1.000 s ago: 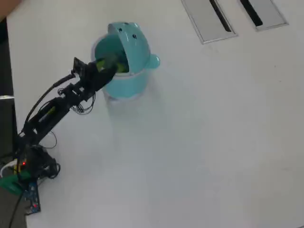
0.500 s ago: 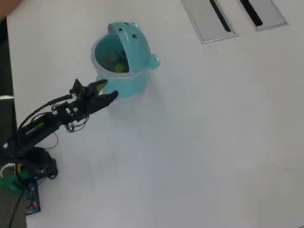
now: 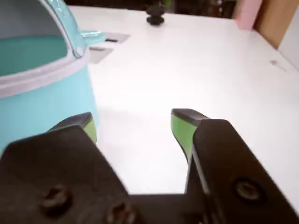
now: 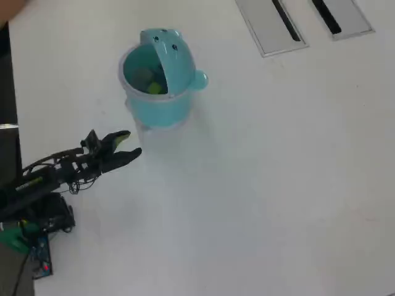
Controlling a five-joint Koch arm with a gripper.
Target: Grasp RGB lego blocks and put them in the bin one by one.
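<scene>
Pincer (image 3: 134,122) spread wide and empty in the wrist view, green-lined tips over bare white table (image 3: 196,60), the teal bin (image 3: 42,88) just beside it at the left edge. From overhead, the bin (image 4: 162,102) sits near the table's far-left corner with a yellow-green block (image 4: 154,89) visible inside. No loose blocks show on the table, so sorting looks finished; grey slotted panels (image 4: 268,26) lie at the far edge.

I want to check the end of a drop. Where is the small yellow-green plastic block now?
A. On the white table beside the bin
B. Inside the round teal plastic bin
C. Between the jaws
B: in the overhead view the yellow-green block lies inside the open teal bin, and the gripper is open and empty.
</scene>
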